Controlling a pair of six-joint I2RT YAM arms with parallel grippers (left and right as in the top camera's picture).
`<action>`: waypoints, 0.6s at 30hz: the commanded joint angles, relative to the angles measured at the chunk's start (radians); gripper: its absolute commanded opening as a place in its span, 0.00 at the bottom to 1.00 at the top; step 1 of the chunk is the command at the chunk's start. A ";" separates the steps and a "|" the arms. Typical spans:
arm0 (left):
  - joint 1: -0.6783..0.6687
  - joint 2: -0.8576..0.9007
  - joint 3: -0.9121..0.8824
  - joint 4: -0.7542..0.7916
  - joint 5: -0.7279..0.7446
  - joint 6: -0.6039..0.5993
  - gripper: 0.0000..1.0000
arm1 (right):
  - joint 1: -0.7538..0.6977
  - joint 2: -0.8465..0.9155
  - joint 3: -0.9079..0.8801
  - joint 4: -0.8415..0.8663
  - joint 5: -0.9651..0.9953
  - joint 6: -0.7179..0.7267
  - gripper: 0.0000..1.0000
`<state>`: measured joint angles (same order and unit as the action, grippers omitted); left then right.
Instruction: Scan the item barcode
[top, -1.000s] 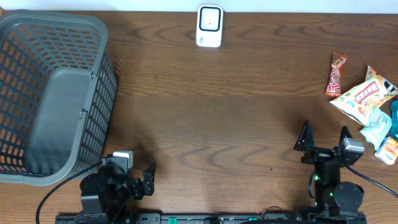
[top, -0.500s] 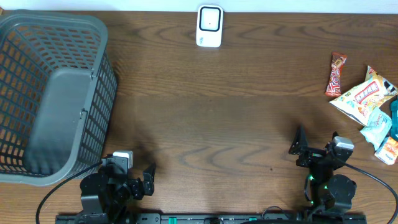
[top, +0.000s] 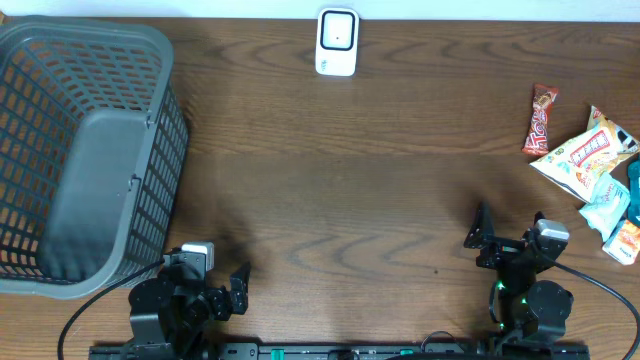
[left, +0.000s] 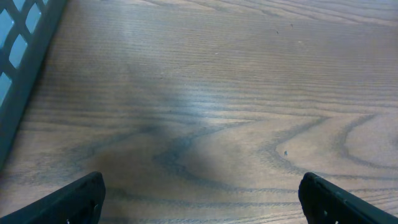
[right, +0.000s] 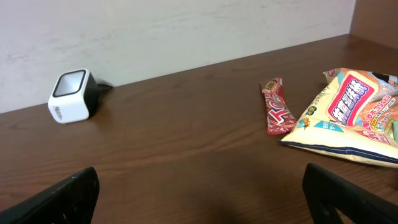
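**A:** What takes up the most room?

**B:** The brown wood-grain counter (top: 380, 190). After it comes the grey slatted basket (top: 90, 27), which fills the far left corner.

**A:** And the arms?

**B:** Both sit at the near edge. The left pincer (left: 202, 202) is near the basket's near right corner, with its jaws spread wide over bare wood. It holds and touches nothing. The right pincer (top: 511, 222) is on the near right with its fingers just as wide apart, also holding nothing. It is aimed across the counter at the far wall.

**A:** Where are the goods to scan?

**B:** They are heaped at the right edge, close to the right pincer but well apart from the left. The biggest is a yellow-and-white snack bag (right: 348, 115) lying flat. It has bold white characters on a pink-red panel, but I cannot read them.

**A:** And the scanner?

**B:** The white scanner (top: 337, 42) stands at the far edge, near the middle, with its dark window facing up. There is small print on its side that is too tiny to make out.

**A:** Anything smaller?

**B:** A red candy bar (right: 278, 107) lies just left of the snack bag. Its white lettering is blurred. Nearer along the right edge are a pale blue packet (top: 606, 208) and an orange packet (top: 626, 241), and neither label is legible.
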<state>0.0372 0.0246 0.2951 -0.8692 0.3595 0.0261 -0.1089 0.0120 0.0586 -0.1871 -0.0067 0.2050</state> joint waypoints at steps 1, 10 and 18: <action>-0.003 -0.001 0.002 -0.002 -0.010 0.006 0.99 | 0.008 -0.006 -0.004 0.001 0.008 0.007 0.99; -0.003 -0.001 0.002 -0.003 -0.011 0.006 0.99 | 0.008 -0.006 -0.004 0.001 0.008 0.008 0.99; -0.003 -0.001 -0.036 0.269 -0.048 0.007 0.99 | 0.008 -0.006 -0.004 0.001 0.008 0.007 0.99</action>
<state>0.0372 0.0246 0.2901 -0.6888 0.3519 0.0257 -0.1089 0.0120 0.0586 -0.1871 -0.0067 0.2050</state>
